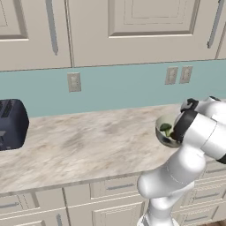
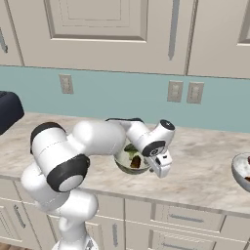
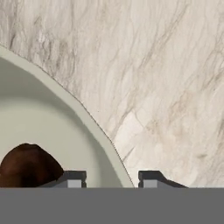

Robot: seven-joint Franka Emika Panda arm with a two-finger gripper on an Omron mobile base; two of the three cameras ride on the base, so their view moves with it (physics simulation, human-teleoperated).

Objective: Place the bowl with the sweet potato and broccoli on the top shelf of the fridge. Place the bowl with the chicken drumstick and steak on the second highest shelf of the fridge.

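On the counter (image 1: 88, 145), upright bowl with sweet potato and broccoli (image 2: 128, 165), claw (image 3: 111, 178) fingers straddling its rim, not yet clamping it

The bowl with sweet potato and broccoli (image 2: 131, 165), round, pale cream inside and grey-green outside, stands upright on the marble counter (image 2: 205, 171), holding the dark reddish-brown sweet potato (image 3: 27, 165) beside the green broccoli (image 1: 166, 128).

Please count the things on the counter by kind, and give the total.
Bowls: 2 (bowl with sweet potato and broccoli, second bowl at the right edge)
Toaster: 1
Total: 3
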